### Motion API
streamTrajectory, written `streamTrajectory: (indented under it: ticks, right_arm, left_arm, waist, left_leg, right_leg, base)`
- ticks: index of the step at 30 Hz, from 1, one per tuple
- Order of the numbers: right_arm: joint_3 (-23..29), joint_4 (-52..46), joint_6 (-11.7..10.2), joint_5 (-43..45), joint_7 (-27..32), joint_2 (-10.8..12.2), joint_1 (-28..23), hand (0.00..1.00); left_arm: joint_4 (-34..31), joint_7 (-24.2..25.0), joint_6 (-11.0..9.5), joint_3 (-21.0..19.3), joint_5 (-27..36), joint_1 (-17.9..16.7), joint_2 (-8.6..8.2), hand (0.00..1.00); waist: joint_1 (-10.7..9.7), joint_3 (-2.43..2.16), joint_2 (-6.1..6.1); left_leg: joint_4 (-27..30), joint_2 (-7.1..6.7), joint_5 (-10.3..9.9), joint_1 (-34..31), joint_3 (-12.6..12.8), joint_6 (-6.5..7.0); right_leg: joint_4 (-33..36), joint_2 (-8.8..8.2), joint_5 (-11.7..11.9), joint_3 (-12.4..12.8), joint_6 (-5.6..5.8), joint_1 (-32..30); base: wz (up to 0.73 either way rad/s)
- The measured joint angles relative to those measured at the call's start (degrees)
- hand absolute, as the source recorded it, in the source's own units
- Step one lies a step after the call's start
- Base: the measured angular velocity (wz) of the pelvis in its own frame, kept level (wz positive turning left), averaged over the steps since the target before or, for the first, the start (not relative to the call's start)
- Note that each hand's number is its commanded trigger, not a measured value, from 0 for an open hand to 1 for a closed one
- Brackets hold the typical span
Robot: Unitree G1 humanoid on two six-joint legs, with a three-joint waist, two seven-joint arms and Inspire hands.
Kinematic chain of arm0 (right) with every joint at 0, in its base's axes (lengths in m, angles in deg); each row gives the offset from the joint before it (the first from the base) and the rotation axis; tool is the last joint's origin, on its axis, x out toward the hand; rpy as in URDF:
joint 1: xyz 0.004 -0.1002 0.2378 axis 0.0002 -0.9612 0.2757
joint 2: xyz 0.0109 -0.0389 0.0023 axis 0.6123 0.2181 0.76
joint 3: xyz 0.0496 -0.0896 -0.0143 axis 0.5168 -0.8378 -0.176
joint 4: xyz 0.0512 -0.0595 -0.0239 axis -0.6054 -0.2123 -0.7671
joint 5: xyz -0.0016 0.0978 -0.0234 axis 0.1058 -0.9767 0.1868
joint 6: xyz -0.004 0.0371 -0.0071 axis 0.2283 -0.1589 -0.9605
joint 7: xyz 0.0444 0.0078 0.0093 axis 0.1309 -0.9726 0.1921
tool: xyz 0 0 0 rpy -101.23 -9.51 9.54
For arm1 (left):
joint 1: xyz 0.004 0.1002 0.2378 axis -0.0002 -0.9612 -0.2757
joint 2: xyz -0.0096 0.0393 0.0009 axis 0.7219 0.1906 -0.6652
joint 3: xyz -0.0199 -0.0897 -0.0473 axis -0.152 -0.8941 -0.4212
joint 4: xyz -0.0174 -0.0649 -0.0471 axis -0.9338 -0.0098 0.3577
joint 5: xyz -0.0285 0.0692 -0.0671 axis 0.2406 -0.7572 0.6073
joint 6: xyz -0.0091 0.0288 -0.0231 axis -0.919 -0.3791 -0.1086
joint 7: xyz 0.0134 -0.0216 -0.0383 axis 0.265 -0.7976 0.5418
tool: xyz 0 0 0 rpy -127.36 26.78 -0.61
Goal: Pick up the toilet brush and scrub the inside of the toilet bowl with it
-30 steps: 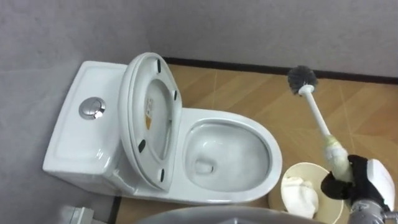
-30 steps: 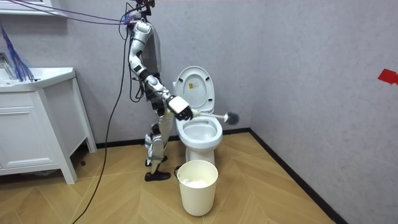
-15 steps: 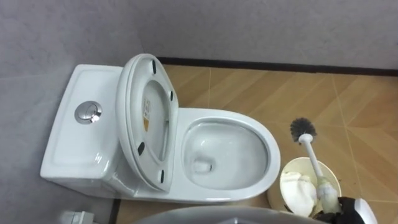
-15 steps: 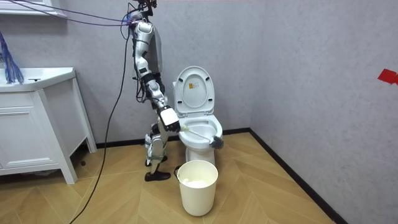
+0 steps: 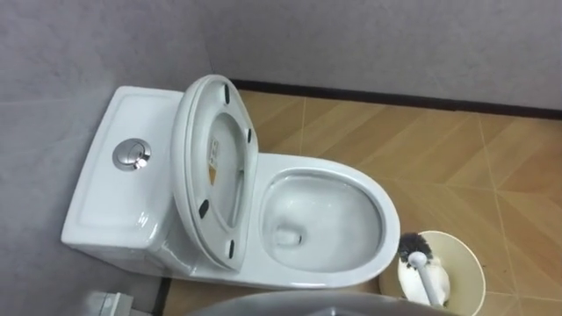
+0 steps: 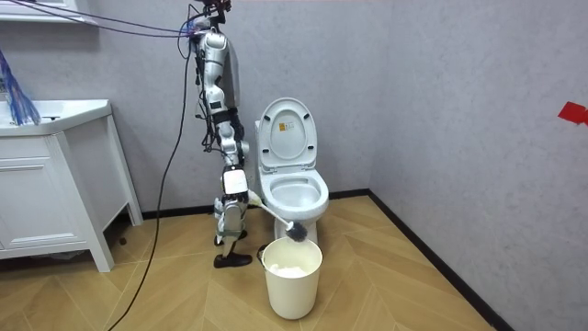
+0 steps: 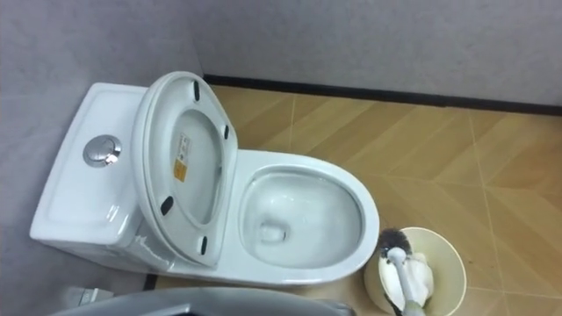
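Right hand [image 6: 235,181] is grasping the brush [image 5: 414,253] — its head is hanging over the bin [image 5: 465,254] rim. The toilet [image 5: 329,168] is standing open — seat raised.

Slim silver-grey humanoid, black joints.
Purple ropes at the shoulders, dark trailing cable, white-cased right hand [image 6: 235,181].

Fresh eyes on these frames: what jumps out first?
The white toilet, its lid raised. Then the toilet brush, dark head at the rim of the cream bin beside it, handle held by the right hand.
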Motion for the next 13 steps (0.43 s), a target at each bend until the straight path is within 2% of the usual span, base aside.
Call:
streamTrajectory:
  ticks: [5, 8, 13]
  right_arm:
    - [1.2, 0.8, 0.0, -5.5, -0.5, 0.0, 0.0, 0.0]
    - [3.1, 1.4, 0.0, -6.9, -1.8, 0.0, -0.1, 0.0]
    - [3.2, 2.9, 0.1, -7.9, -3.6, 0.0, 0.1, 0.0]
  left_arm:
    - [0.4, 1.0, 0.0, -0.8, 0.0, 0.1, 0.0, 0.0]
    - [0.4, 1.9, 0.0, -1.0, 0.0, -0.2, 0.0, 0.0]
    - [0.4, 3.3, 0.5, -1.0, 0.0, -0.2, -0.05, 0.0]
  waist:
    - [-0.1, 0.14, 0.34]
    - [-0.4, 0.12, 0.38]
    - [-0.6, 0.1, 0.5]
  left_leg:
    - [-0.7, -0.07, -0.1, 0.0, -0.5, 0.1]
    - [-0.7, -0.24, -0.1, 0.1, -1.4, 0.11]
    - [-0.6, -0.47, -0.1, 0.7, -2.2, 0.11]
  right_leg:
    - [0.0, -0.03, -0.1, -0.5, 0.09, 0.1]
    - [-0.1, -0.04, -0.1, -0.7, 0.1, 0.2]
    - [-0.2, -0.29, -0.1, -1.9, 0.15, 1.4]
  base:
    - [0.04]
    - [0.07]
    - [0.09]
